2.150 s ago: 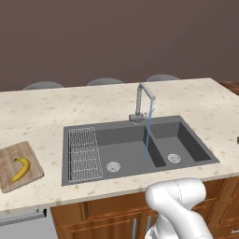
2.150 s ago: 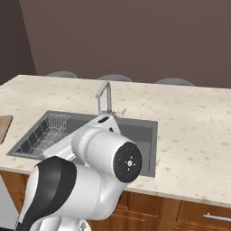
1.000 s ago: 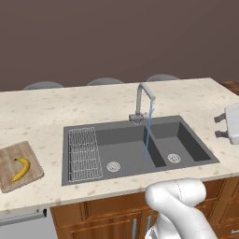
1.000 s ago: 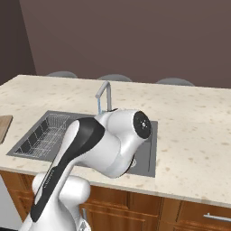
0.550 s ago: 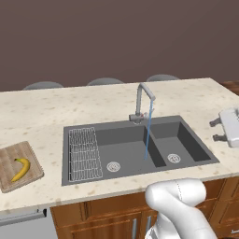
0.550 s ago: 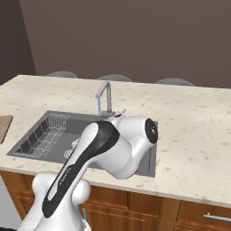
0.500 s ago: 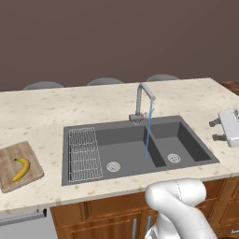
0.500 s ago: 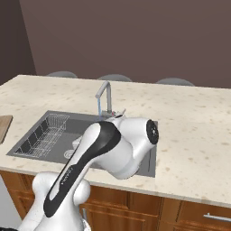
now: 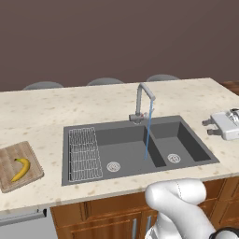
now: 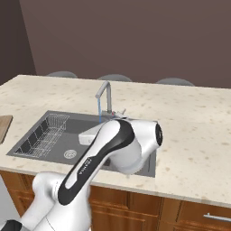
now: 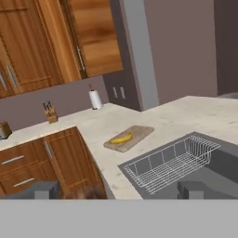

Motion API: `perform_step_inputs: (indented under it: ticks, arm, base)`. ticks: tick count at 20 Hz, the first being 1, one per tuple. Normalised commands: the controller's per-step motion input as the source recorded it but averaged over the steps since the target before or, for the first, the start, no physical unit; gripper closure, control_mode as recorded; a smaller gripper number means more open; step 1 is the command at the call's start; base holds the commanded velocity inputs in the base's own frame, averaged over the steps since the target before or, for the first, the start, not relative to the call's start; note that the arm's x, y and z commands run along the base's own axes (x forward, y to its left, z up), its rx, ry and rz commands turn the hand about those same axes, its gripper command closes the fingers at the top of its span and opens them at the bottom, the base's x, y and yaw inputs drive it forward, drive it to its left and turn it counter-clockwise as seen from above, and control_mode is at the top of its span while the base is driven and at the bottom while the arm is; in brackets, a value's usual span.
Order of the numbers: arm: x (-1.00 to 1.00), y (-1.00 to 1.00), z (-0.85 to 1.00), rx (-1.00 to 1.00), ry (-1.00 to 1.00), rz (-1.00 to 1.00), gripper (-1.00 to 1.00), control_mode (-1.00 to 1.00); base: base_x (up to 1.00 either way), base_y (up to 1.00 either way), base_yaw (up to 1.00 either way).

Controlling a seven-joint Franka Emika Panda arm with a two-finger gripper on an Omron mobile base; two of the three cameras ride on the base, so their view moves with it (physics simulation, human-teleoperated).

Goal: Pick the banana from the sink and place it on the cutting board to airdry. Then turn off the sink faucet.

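Hovering right of the sink (image 9: pixel 93 131), claw (image 9: pixel 208 128) wide open, banana (image 9: pixel 21 169) on cutting board (image 9: pixel 9 160)

We see even, diffuse rendered light with no clear source. The pale worktop (image 9: pixel 56 112) is bright and free of glare; the wall behind it stays dim and flat. Shadows are faint: soft shading inside the sink (image 9: pixel 135 147) basins, a thin dark edge beneath the cutting board (image 9: pixel 18 166) at the worktop's left end. Edges look soft and low in detail, most so in the hand view. We notice no lens distortion.
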Motion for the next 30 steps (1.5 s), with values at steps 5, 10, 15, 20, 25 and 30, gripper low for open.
perform_step_inputs:
  ticks: [5,10,15,20,25,30]
  arm:
    - [0.02,0.0,-0.08,0.0,-0.07,0.03,-1.0,-1.0]
    - [0.02,0.0,-0.09,0.01,-0.11,-0.03,-1.0,-1.0]
    - [0.13,0.0,-0.01,0.07,-0.02,-0.2,-1.0,-1.0]
    - [0.34,0.04,0.0,0.06,0.0,-0.16,-1.0,-1.0]
    - [0.49,0.07,0.0,0.02,0.0,0.03,-1.0,-1.0]
    - [0.46,0.0,-0.08,0.0,0.0,0.15,-1.0,-1.0]
  base:
    - [0.0,0.0,0.0]
    - [0.0,0.0,0.0]
    - [0.0,0.0,0.0]
    - [0.0,0.0,0.0]
    - [0.0,0.0,0.0]
    - [0.0,0.0,0.0]
